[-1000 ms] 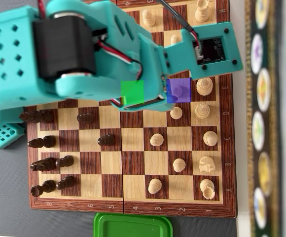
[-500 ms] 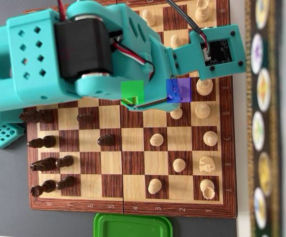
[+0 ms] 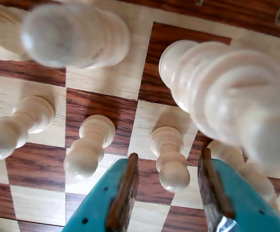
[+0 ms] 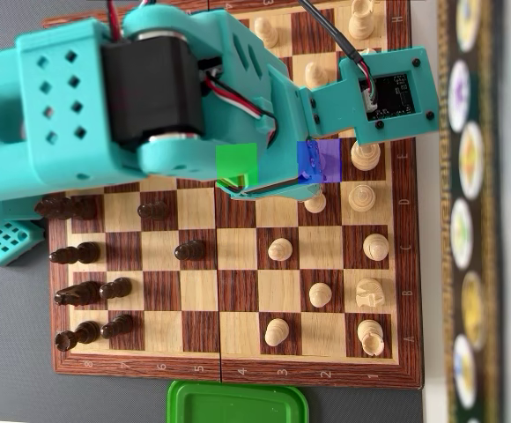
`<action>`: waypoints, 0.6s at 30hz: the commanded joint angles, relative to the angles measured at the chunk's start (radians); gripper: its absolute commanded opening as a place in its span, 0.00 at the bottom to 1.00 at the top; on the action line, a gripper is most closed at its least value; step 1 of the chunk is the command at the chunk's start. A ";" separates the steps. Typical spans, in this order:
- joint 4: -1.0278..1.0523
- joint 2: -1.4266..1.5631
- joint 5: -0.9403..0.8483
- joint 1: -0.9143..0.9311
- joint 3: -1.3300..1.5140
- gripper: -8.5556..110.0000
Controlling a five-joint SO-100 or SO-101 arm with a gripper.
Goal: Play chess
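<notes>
Hovering wide open, holding nothing, pincer (image 3: 168,186) straddles a white pawn (image 3: 171,157) near the chessboard (image 4: 238,304) right edge in the overhead view, neighbouring pawns close, empty squares mid-board.

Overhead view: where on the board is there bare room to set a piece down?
The middle columns of the chessboard, between the dark pawn and the light pawn, are bare. The right edge, around the light knight, is crowded.
</notes>
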 commanded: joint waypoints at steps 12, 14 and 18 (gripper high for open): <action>0.002 -0.014 -0.008 0.017 -0.101 0.22; 0.002 -0.014 -0.008 0.017 -0.100 0.22; 0.003 -0.014 -0.009 0.017 -0.098 0.22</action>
